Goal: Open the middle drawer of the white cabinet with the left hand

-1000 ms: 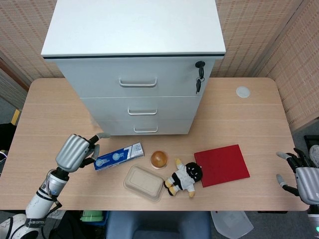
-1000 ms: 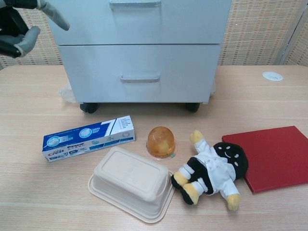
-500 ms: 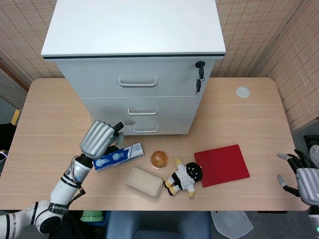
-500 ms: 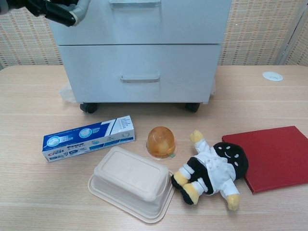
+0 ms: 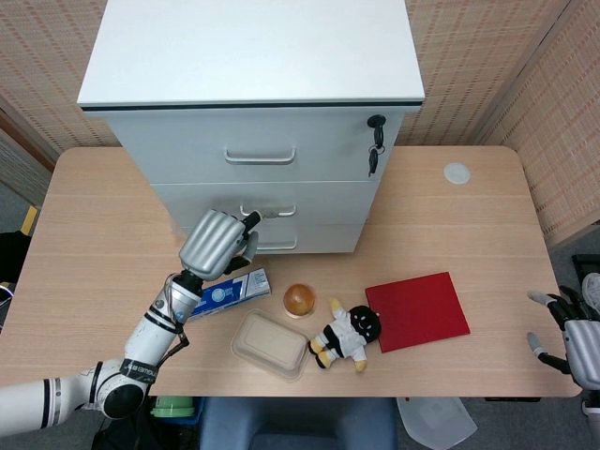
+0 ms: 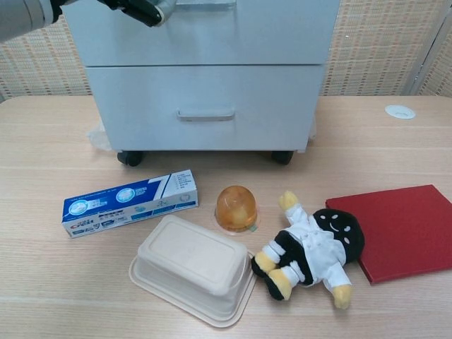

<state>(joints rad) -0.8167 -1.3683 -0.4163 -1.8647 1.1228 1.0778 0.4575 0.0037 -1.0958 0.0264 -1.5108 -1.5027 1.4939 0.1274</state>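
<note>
left hand seemingly at middle drawer handle

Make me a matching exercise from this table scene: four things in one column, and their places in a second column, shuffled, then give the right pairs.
Things:
1. toothpaste box
2. red book
3. key
4. left hand

Places:
A. hanging in the lock of the top drawer
B. at the middle drawer handle
C. flat on the table, right of the plush doll
D. flat on the table, left of the orange jelly cup

Pairs: 1-D, 2-C, 3-A, 4-B
</note>
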